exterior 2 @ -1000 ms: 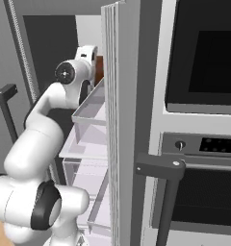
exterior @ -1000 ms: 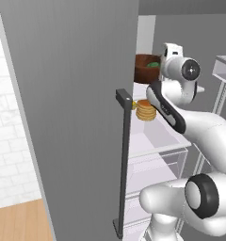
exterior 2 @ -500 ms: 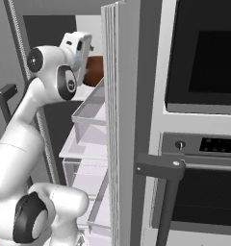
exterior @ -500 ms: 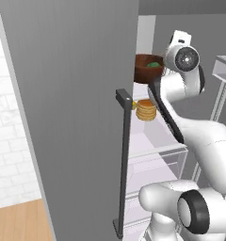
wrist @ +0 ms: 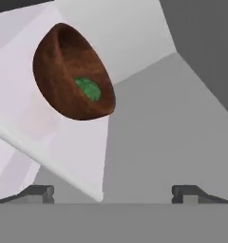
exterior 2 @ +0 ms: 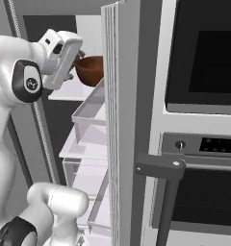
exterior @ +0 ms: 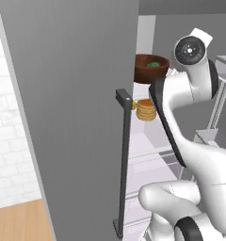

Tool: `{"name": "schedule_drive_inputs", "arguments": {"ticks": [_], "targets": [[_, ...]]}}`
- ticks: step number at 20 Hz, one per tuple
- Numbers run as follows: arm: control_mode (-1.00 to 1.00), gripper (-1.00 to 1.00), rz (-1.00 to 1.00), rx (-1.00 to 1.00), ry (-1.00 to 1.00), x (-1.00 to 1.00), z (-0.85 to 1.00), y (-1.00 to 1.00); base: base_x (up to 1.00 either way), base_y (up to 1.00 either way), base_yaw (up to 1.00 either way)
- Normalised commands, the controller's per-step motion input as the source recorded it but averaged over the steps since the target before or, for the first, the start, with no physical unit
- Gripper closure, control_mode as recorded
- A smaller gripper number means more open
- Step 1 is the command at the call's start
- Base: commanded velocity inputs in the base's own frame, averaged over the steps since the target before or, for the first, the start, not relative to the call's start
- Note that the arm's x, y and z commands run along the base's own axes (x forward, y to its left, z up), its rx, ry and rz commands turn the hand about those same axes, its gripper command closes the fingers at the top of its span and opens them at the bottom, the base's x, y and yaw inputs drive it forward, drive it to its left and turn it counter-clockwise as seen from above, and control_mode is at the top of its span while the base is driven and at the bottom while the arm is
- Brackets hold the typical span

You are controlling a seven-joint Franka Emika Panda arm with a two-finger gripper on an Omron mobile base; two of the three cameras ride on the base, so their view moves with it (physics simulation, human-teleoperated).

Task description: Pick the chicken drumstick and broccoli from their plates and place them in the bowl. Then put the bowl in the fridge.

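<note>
At the near end, I see the gripper (wrist: 113, 192) with fingertips spread wide, holding nothing. Ahead of it, clear of both tips, the bowl (wrist: 71, 73) sits on the upper fridge shelf (exterior: 155, 92), broccoli (wrist: 89, 88) inside. I judge a straight withdrawal is next.

Glossy white Franka Panda arm (exterior: 190, 141), built from rounded, bulbous link shells. Dark charcoal bands at the seams between links, one long black strip curving down the forearm. Round dark grey joint caps with a pale ring and small centre mark, on the upper joint, on the joint seen from the right, and low near the base. Boxy white hand housing with a dark inset panel. Small dark finger tips (wrist: 40, 192), flat and blocky.
</note>
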Motion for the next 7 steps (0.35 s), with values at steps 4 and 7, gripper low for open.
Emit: {"name": "schedule_drive_inputs", "arguments": {"ticks": [4, 7], "targets": [[-1.00, -1.00, -0.20, 0.26, 0.01, -1.00, 0.00, 0.05, 0.00, 0.00, 0.00], [-1.00, -1.00, -0.12, 0.28, 0.00, -1.00, -0.10, 0.12, 0.00, 0.00, 0.00]]}}
